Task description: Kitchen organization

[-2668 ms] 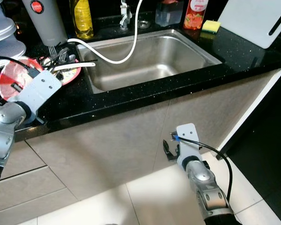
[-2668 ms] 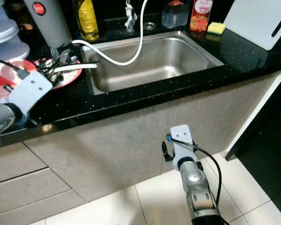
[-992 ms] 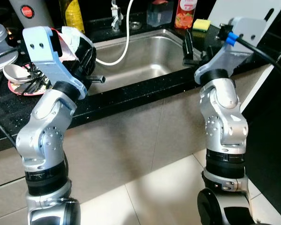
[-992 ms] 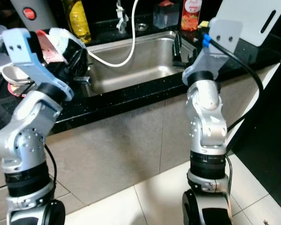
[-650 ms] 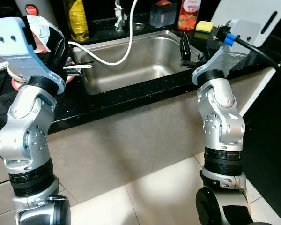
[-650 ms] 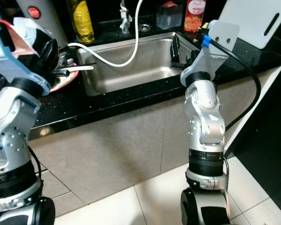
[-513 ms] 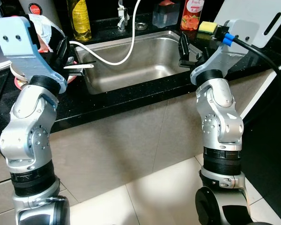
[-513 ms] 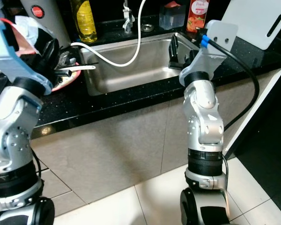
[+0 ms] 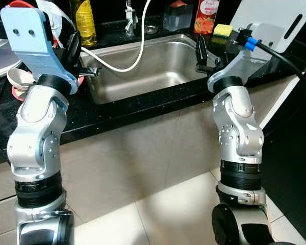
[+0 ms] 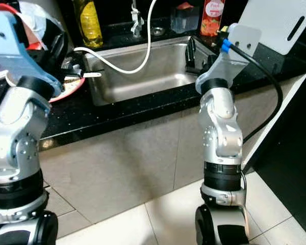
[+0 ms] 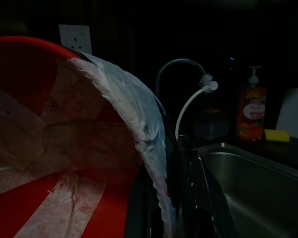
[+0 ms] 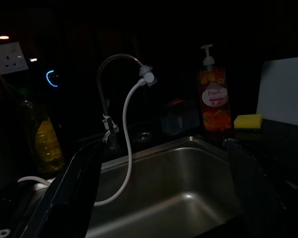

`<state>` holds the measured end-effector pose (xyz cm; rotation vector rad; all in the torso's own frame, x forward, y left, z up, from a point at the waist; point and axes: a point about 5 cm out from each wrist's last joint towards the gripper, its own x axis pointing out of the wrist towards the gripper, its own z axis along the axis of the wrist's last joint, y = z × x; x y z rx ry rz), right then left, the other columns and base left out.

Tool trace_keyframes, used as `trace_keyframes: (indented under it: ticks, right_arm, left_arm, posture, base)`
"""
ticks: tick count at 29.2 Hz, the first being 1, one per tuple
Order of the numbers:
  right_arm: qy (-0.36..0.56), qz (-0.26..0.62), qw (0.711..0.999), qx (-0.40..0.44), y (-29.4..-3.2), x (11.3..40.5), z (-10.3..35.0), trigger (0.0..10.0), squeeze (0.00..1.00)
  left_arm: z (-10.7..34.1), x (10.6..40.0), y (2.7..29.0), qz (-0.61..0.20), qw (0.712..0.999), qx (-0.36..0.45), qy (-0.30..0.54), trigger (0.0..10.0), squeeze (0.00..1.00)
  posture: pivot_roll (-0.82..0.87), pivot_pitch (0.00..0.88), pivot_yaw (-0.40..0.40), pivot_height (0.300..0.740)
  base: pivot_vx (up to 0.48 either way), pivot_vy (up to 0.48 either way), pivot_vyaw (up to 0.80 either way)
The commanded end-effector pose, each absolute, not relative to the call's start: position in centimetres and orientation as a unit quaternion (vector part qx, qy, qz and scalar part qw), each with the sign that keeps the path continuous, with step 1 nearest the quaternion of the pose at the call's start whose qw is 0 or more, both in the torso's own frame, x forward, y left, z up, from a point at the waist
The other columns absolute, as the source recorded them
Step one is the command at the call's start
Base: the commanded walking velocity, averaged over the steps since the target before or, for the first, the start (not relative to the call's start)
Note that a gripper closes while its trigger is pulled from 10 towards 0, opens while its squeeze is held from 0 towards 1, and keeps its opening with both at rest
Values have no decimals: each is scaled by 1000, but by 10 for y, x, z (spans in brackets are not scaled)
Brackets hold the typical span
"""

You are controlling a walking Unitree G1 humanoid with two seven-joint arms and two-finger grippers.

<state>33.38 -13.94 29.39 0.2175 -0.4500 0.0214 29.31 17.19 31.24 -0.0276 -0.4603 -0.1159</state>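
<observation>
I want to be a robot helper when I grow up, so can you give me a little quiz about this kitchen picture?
1. True or false: the right gripper has its fingers shut tight.
2. What is the left gripper holding up? A) a red plate lined with white paper, B) a fork, C) a yellow bottle.
3. Fill the gap: the white hose is fastened to the end of the ___.

Key: 1. False, its fingers are spread wide. 2. A. 3. tap.

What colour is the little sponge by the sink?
The sponge is yellow, lying on the black counter beside the white cutting board. It shows best in the left eye view.
</observation>
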Motion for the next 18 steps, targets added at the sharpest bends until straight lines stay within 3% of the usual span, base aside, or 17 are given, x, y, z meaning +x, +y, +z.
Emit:
trace_keyframes:
  ticks: [1, 18]
  right_arm:
    - [-226, 11, 967, 115, -138, 335, 296, 10000, 0]
    - [-220, 18, 969, 114, -136, 337, 292, 10000, 0]
  left_arm:
    - [317, 293, 173, -54, 969, 6, -240, 10000, 0]
    - [315, 295, 171, -57, 969, 21, -239, 10000, 0]
  posture:
    - [112, 5, 20, 740]
    - [115, 0, 18, 740]
  base:
    - [480, 0, 0]
    - [480, 0, 0]
